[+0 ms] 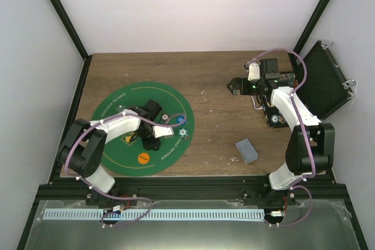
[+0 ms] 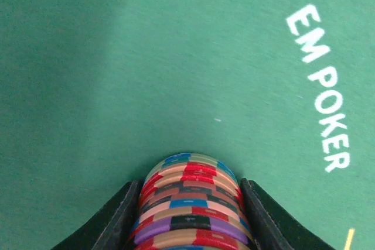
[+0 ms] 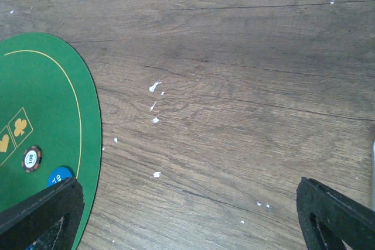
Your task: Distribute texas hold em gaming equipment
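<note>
In the left wrist view a tall stack of mixed poker chips [image 2: 190, 203], red, blue, black and purple, stands end-on against the green felt mat [image 2: 146, 57]. My left gripper [image 2: 192, 221] is shut on its sides, with a black finger on each flank. From above, that gripper [image 1: 150, 142] hangs over the mat [image 1: 126, 95]. Loose chips lie nearby: orange [image 1: 142, 157], teal [image 1: 183, 133] and a dark one [image 1: 166, 117]. A grey-blue deck of cards [image 1: 246, 150] rests on the wood to the right. My right gripper [image 1: 235, 86] is open over bare wood, nothing in it.
A black hard case [image 1: 325, 80] stands open at the right edge, behind the right arm. The right wrist view shows the mat's edge [image 3: 88, 115], a "100" chip [image 3: 31, 158], a blue chip [image 3: 58, 175] and white specks on the wood.
</note>
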{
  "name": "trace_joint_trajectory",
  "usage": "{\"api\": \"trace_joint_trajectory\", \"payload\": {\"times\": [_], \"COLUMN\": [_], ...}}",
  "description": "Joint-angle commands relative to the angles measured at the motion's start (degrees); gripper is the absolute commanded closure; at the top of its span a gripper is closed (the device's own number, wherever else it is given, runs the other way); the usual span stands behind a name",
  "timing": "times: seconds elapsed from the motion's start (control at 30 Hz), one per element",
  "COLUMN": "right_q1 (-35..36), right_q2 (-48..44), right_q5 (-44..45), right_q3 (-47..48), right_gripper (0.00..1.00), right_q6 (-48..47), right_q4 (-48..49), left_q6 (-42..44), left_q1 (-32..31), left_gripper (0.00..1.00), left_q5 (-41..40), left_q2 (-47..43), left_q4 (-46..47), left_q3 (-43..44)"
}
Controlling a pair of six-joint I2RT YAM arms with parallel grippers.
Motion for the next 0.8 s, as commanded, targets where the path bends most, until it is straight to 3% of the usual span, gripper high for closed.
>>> {"api": "trace_joint_trajectory", "payload": {"times": [0.0, 0.47, 0.6, 0.67, 0.77], "right_q1": [0.06, 0.05, 0.06, 0.06, 0.06], "right_q2": [-1.63, -1.98, -1.81, -1.72, -1.88], "right_q5": [-1.20, -2.18, -2.44, -2.48, -2.32], "right_q3": [0.14, -0.04, 0.11, 0.23, 0.14], "right_gripper": [0.00, 0.00, 0.00, 0.00, 0.00], "right_q6": [-0.38, -0.25, -0.18, -0.23, -0.34], "right_q4": [0.06, -0.02, 0.00, -0.12, -0.23], "left_q6": [-1.68, -0.73, -1.95, -3.17, -4.32], "left_q1": [-2.78, -7.91, -7.98, -7.93, -7.93], "left_gripper": [1.00, 0.97, 0.51, 0.39, 0.32], "left_q5": [2.59, 0.89, -0.29, -0.31, 0.43], "left_q2": [-2.78, -7.03, -6.99, -7.18, -7.06], "left_q4": [-7.42, -6.59, -5.20, -4.86, -5.38], "left_q3": [-5.55, -12.21, -11.42, -9.92, -8.40]}}
